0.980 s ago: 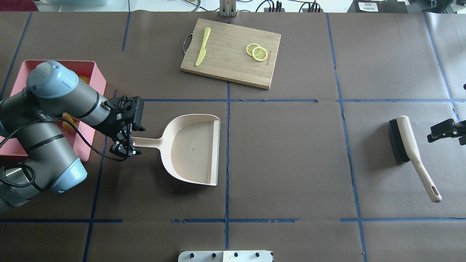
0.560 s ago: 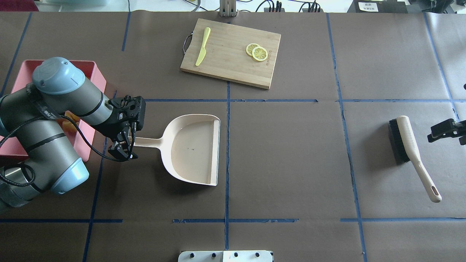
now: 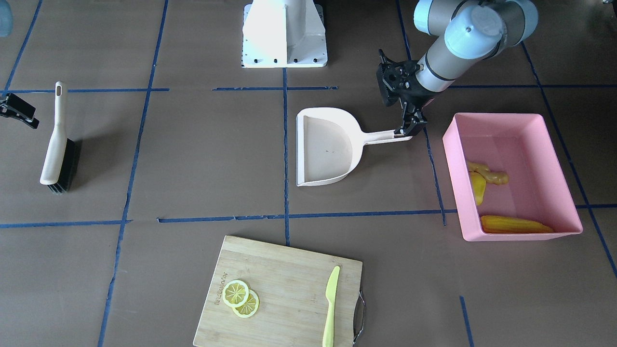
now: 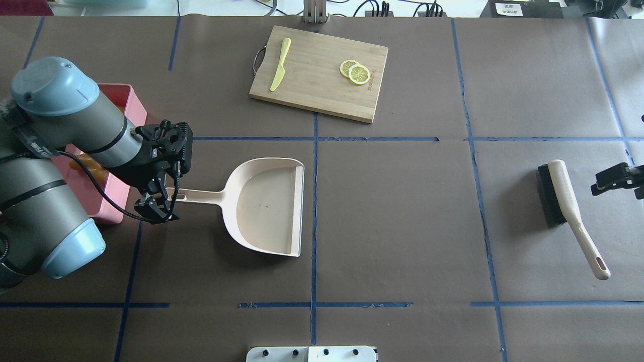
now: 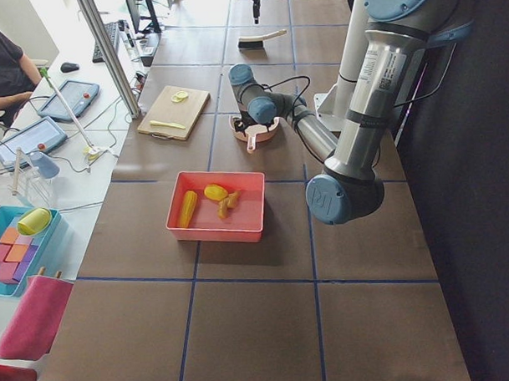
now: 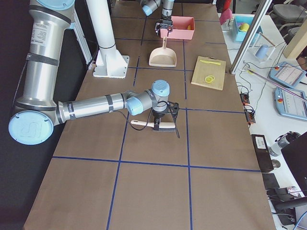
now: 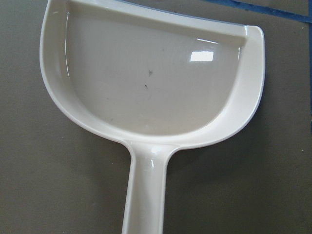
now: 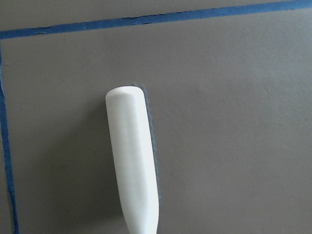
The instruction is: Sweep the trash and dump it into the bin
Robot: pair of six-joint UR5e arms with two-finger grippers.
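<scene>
The pink bin [image 3: 511,117] holds the corn cob [image 3: 516,224], the round yellow fruit [image 3: 477,188] and the ginger root [image 3: 490,174]. In the overhead view my left arm hides most of the bin [image 4: 135,103]. The cream dustpan [image 4: 266,206] lies empty on the table, also in the left wrist view [image 7: 151,83]. My left gripper [image 4: 160,203] is open above the very end of the dustpan handle, not clamped on it. My right gripper [image 4: 598,183] is open and empty at the right edge, beside the brush [image 4: 563,193], which lies flat on the table.
A wooden cutting board [image 4: 322,75] at the far middle carries a lime-green knife [image 4: 279,65] and two lemon slices [image 4: 354,72]. The white robot base [image 3: 284,33] stands at the near middle edge. Blue tape lines cross the brown table cover.
My left gripper has risen higher above the end of the dustpan handle. The dustpan, brush and right arm have not moved.
</scene>
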